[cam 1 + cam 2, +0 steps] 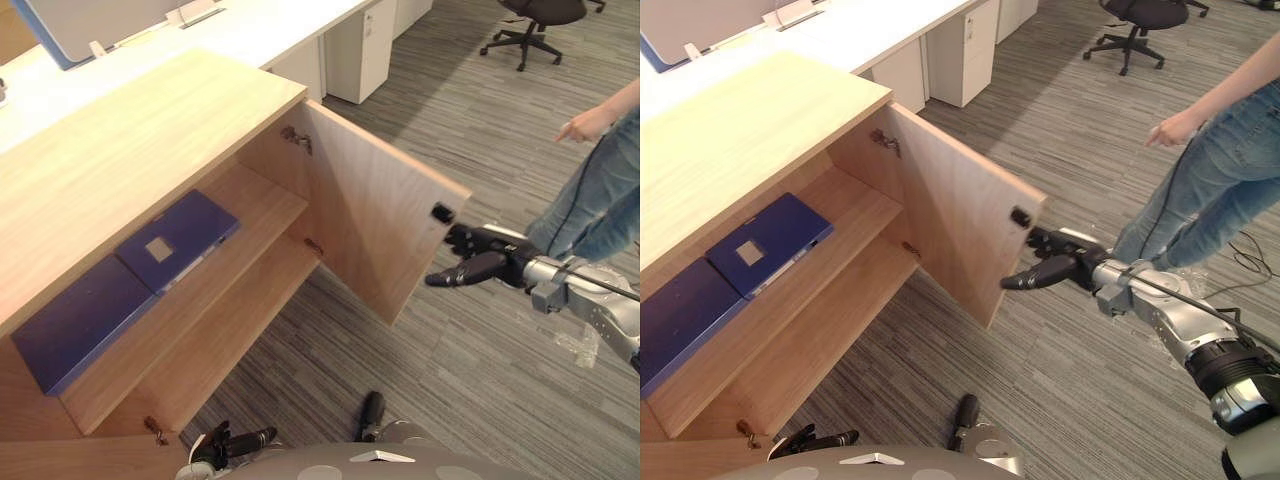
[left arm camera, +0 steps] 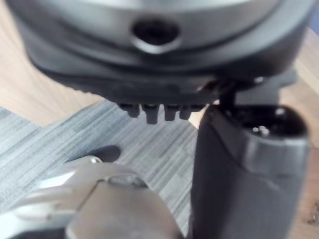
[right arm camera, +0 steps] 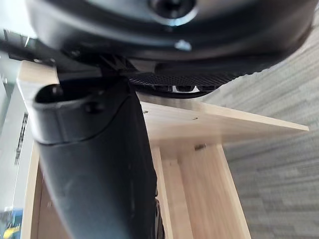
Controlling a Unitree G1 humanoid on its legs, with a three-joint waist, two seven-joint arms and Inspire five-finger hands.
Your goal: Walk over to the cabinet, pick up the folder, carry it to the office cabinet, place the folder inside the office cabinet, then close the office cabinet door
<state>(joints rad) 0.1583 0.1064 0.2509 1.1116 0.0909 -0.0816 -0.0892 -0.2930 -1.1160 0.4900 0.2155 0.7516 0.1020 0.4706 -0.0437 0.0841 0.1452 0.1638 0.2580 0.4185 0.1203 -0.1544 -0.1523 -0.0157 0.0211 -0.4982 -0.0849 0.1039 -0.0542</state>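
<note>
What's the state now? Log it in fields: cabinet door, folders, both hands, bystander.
door: light wooden cabinet door, swung open
folders: flat blue folder with a pale label beside a darker blue folder, both on the upper shelf
right hand: straight fingers at the door's free edge, by its small black knob
left hand: low, away from the door
person: in blue jeans, standing past the right hand

On my feed, the dark blue flat folder [image 1: 70,325] at the near left of the light wooden office cabinet [image 1: 130,150] lies partly hidden under the cabinet top. The person in blue jeans [image 1: 1210,190] at the far right is cut off at the edge. The dark left hand [image 1: 232,443] at the near edge is too small to read, and I cannot tell whether the dark right hand [image 1: 495,252] touches the open wooden door [image 1: 370,220].
</note>
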